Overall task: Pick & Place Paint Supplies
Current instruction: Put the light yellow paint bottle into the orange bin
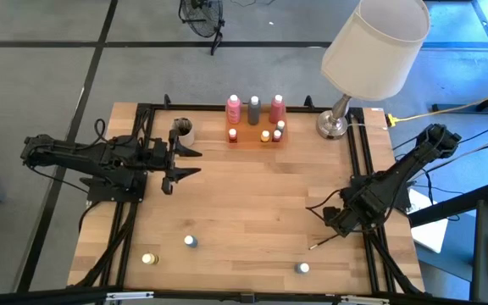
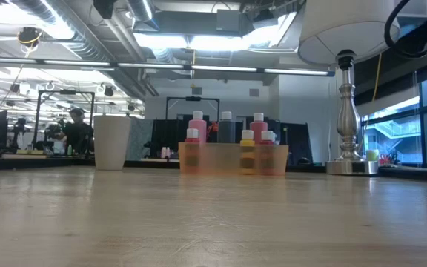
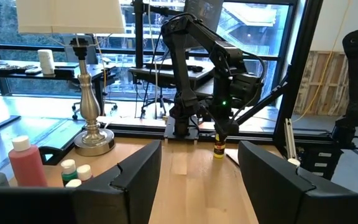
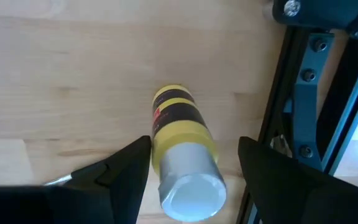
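Four views, step in hand: judging the step as closing on one small pot at the table's right edge.
High view, right gripper (image 1: pixel 333 222): pointing down near the right frame rail, well apart from the orange tray (image 1: pixel 248 137).
High view, left gripper (image 1: pixel 180 161): waiting released beside the beige cup (image 1: pixel 182 130).
High view, supplies: three tall bottles (image 1: pixel 254 108) standing in the tray; three loose pots (image 1: pixel 191 241) sitting near the front edge.
Low view: showing tray, bottles, cup and lamp; showing neither gripper.
Left wrist view: showing the yellow pot (image 3: pixel 219 149) upright, directly beneath the far claw.
Right wrist view: straddling the pot with the claw released, one finger nearly touching, the other leaving a gap.
Technique: centring first, descending below the silver cap, squeezing the body, lifting straight.
Risk: tipping the pot against the rail.
Writing: dark label with red mark, not legible.
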